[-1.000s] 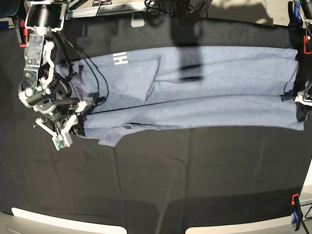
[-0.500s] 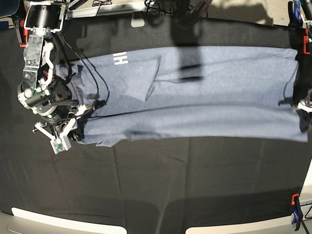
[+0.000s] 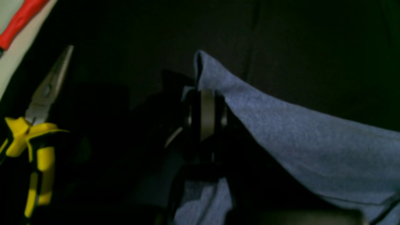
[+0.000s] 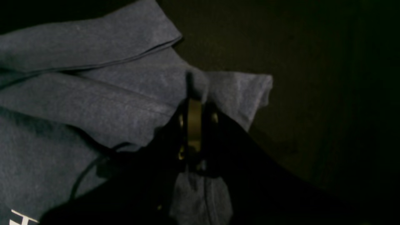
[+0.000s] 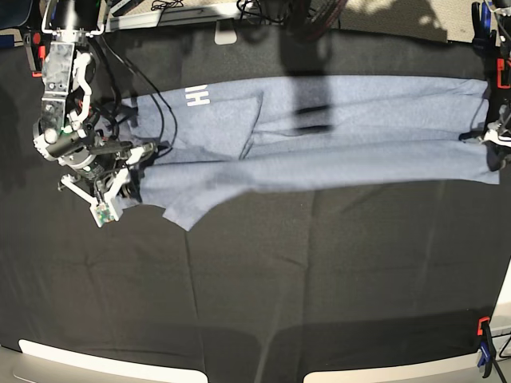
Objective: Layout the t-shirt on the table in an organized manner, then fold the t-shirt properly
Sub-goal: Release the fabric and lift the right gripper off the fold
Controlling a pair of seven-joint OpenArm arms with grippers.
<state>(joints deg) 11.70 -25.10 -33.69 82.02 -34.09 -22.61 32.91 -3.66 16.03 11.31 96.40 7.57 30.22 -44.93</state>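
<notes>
Base view: my right gripper (image 5: 142, 152) at 9 o'clock and left gripper (image 5: 497, 137) at 3 o'clock are both clamped on the t-shirt (image 5: 335, 132), stretched across the table (image 5: 255, 295) toward 12. Vs. a sec ago the near edge has lifted from approx. mid-frame toward 12, a sleeve flap hanging at 7 o'clock; I judge a lengthwise fold in progress, not yet laid. Writing: white block letters by the right gripper, partly hidden, approx. "HH"; no brand legible.
</notes>
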